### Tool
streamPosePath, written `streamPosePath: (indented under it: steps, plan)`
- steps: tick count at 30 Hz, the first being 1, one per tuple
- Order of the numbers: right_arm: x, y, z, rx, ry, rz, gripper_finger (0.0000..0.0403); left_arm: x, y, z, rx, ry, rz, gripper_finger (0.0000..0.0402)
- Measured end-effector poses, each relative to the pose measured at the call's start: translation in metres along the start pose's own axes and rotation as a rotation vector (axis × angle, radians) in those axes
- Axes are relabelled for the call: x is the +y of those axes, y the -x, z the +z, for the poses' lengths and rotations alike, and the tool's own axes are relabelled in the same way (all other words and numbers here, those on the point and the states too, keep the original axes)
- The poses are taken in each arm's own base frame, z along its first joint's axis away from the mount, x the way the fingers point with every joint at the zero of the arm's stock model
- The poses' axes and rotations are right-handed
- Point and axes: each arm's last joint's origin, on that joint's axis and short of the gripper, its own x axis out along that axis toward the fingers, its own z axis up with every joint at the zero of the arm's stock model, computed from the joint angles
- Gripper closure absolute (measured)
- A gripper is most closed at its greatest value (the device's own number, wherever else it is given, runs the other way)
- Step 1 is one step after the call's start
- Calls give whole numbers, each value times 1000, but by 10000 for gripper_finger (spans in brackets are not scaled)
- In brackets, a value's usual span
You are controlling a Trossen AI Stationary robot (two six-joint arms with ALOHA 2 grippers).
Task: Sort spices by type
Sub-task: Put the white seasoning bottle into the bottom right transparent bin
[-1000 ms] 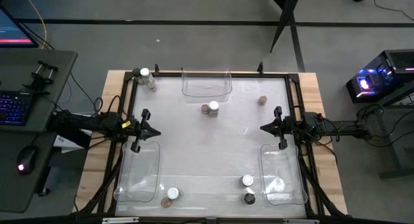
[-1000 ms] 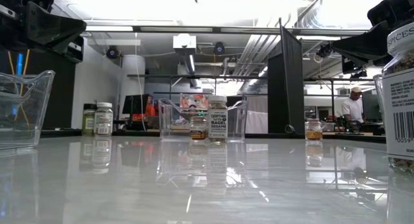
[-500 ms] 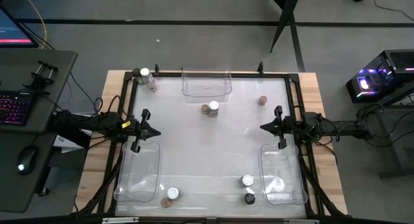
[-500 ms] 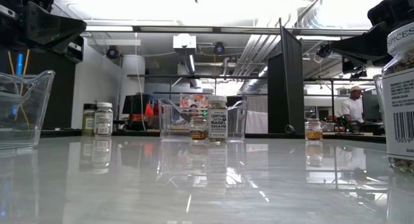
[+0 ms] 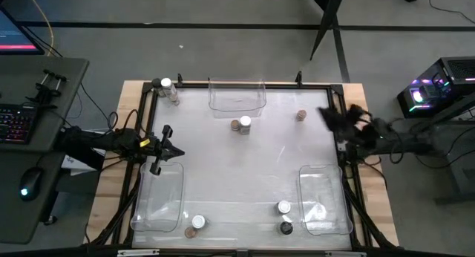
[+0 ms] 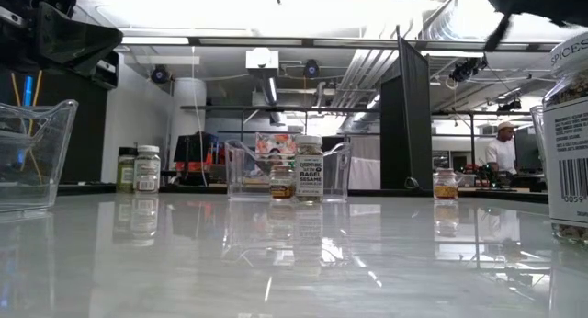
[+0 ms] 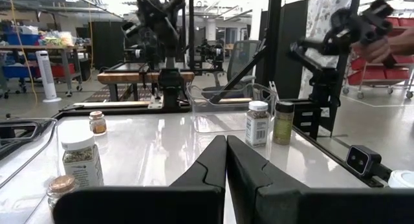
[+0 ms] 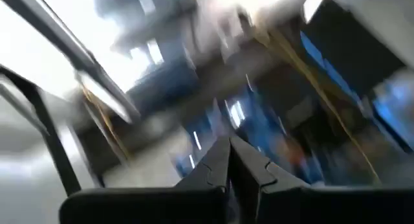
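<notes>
Jars: we count nine spice jars on the table. Two stand at the far left corner (image 5: 166, 85), a tan-lidded and a white-lidded pair sit mid-table just before the far bin (image 5: 240, 124), and one tan-lidded jar (image 5: 300, 116) stands alone toward the far right. Four wait along the near edge: a tan lid (image 5: 197, 222), two white lids (image 5: 283, 207), a black lid (image 5: 286, 228).
Bins: three clear bins, one far (image 5: 237, 94), one near left (image 5: 158, 197), one near right (image 5: 322, 199); none seems to hold a jar.
Left gripper (image 5: 164, 148): fingers pressed together, empty, hovering over the left bin's far end.
Right gripper (image 5: 330, 117): blurred, raised near the lone tan-lidded jar; fingers together, nothing held.
Handling: we judge the jars light, rigid and smooth-walled, so likely slippery and easy to tip.
Hold: we would open wide and close on the body just under the lid.
</notes>
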Motion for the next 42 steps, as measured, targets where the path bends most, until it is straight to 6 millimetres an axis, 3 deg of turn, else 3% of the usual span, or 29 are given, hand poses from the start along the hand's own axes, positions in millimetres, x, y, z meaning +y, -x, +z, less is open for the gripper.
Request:
streamPosePath:
  steps: [6, 14, 17, 21, 27, 30, 35, 42]
  plan:
    - [12, -92, -26, 352, 105, -89, 402, 0, 0, 0, -1, 0, 0, 401]
    - [-2, -196, -67, 635, 64, -375, 397, 0, 0, 0, 0, 0, 0, 401]
    - [-15, -225, -79, 741, 29, -517, 364, 0, 0, 0, 0, 0, 0, 401]
    - [-26, -258, -93, 878, 37, -675, 276, 0, 0, 0, 0, 0, 0, 401]
    - [-36, -286, -109, 1075, 83, -945, 130, 0, 0, 0, 0, 0, 0, 401]
    - [-42, -291, -114, 1114, 66, -1115, 84, 0, 0, 0, 0, 0, 0, 401]
    - [-48, -294, -119, 1111, 43, -1309, 62, 0, 0, 0, 0, 0, 0, 401]
    - [-68, -293, -145, 1183, 0, -1352, 61, 0, 0, 0, 0, 0, 0, 401]
